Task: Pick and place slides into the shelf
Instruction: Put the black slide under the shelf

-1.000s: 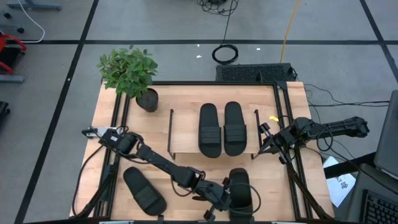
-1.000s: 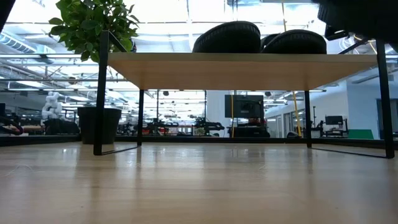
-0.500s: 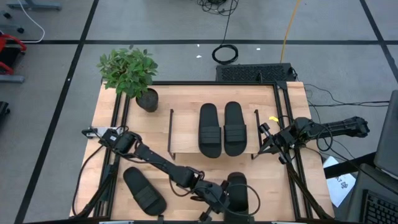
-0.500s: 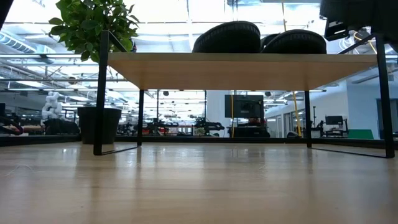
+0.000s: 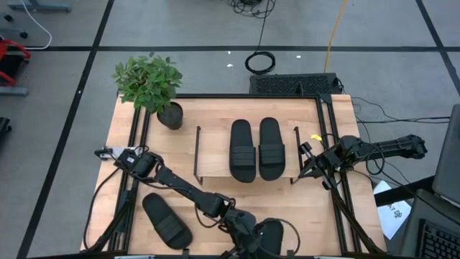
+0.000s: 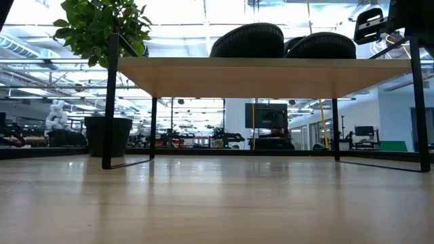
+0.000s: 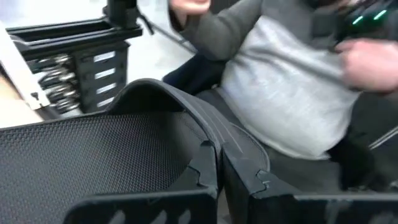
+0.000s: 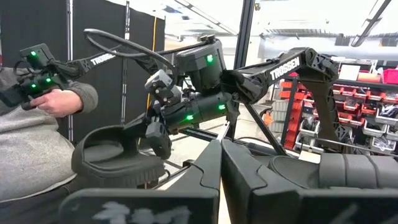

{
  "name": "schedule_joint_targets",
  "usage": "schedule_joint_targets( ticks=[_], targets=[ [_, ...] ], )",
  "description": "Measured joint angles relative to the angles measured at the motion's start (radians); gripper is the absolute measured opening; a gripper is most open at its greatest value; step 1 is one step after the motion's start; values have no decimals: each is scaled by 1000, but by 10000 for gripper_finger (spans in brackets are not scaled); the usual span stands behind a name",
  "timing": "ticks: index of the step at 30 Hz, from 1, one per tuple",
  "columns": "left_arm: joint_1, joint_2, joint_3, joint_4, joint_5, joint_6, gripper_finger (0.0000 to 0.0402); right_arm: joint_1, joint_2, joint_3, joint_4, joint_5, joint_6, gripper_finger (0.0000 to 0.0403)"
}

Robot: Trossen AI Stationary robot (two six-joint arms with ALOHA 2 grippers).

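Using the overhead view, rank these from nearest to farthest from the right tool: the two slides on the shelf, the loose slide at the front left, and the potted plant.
From the right tool, beside the shelf's right end:
1. Slides on the shelf, table centre.
2. Loose slide, front left.
3. Potted plant, back left corner; close to the loose slide's distance, but slightly farther.

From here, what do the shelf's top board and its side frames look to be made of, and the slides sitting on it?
The shelf top board looks like light wood or wood laminate, matte, with pale grain. Its side frames look like thin black-painted metal rod. The two slides on the shelf look like matte black foam or rubber, with ribbed straps.
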Motion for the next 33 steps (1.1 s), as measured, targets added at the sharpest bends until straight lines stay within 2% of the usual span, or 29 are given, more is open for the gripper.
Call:
schedule_joint_targets(
  ticks=[3,8,23,33],
  targets=[
    [30,0,0,32,19,-54,0,0,0,0,0,0,2,0],
    [55,0,0,42,-28,-83,0,0,0,0,0,0,3,0],
    [5,-1,-21,-48,-113,-37,0,0,0,0,0,0,6,0],
    [-2,12,-21,4,-96,-104,0,0,0,0,0,0,3,0]
  ],
)
